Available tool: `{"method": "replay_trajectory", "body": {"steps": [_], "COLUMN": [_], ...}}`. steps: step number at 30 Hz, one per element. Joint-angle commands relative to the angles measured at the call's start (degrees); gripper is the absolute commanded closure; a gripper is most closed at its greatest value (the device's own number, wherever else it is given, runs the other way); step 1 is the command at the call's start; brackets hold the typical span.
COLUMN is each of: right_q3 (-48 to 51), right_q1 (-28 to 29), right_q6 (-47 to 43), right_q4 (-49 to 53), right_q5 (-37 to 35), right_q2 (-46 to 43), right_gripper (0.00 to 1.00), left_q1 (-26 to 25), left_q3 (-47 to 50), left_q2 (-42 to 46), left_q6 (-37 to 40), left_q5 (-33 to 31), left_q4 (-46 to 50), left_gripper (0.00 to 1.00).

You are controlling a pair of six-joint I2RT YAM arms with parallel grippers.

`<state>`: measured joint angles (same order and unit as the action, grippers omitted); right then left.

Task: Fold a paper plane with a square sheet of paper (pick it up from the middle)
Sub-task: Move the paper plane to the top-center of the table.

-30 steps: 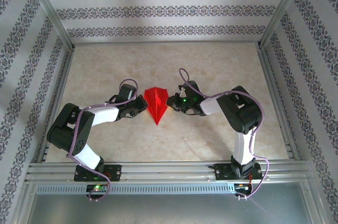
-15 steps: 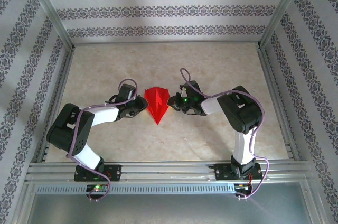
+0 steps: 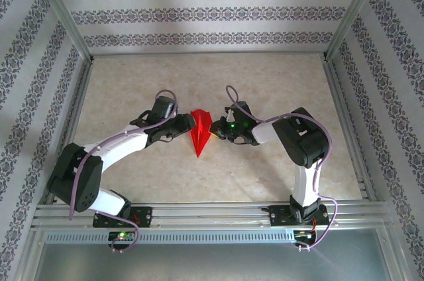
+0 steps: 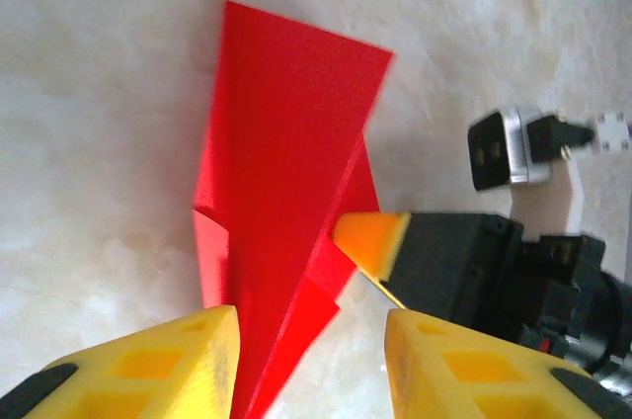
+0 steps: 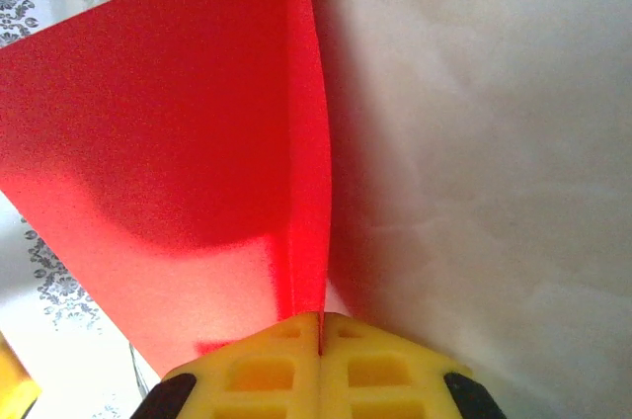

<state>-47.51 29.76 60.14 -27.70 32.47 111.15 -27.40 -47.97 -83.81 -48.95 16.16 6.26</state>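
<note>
Two grippers flank the paper plane (image 3: 200,128). The right gripper (image 5: 321,325) pinches its raised fold tight. The left gripper (image 4: 308,338) stands spread, raised above the plane's left side.

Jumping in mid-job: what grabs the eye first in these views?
The bright red paper plane lies at the middle of the pale table, its sharp tip toward the arm bases. The right arm's fingers are pinched shut on a fold of it, while the left arm's fingers stand open at its opposite side.
</note>
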Motion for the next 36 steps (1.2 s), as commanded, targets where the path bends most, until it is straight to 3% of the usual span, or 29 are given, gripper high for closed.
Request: {"method": "replay_trajectory", "body": {"steps": [1,6,12,22,30,36], "right_q3": [-1.1,-1.19,-1.1,-1.45,-1.28,-1.1], "right_q1": [0.15,0.3,0.3,0.3,0.31,0.28], "right_q6": [0.02,0.01,0.07,-0.02,0.18,0.15], "right_q4": [-0.25,-0.19,-0.15,0.11,0.12,0.17], "right_q5": [0.91,0.84,0.75,0.93,1.11,1.19], "right_q2": [-0.34,-0.15,-0.15,0.03,0.12,0.03], "right_gripper": [0.94,0.94,0.94,0.95,0.94,0.94], "left_q1": [-2.45,-4.07,-5.01,-6.69,-8.45,-8.99], "left_q3": [-3.82,-8.16,-10.07,-10.96,-11.78,-13.71], "left_q2": [-3.29,-7.95,-12.47,-15.1,-16.79,-19.21], "left_q6": [3.71,5.86,6.15,7.07,8.82,10.36], "left_q5": [-2.76,-5.94,-4.84,-2.63,-4.65,-5.58], "left_q4": [6.59,10.32,11.46,11.2,13.76,14.75], "left_gripper": [0.57,0.57,0.56,0.55,0.47,0.47]}}
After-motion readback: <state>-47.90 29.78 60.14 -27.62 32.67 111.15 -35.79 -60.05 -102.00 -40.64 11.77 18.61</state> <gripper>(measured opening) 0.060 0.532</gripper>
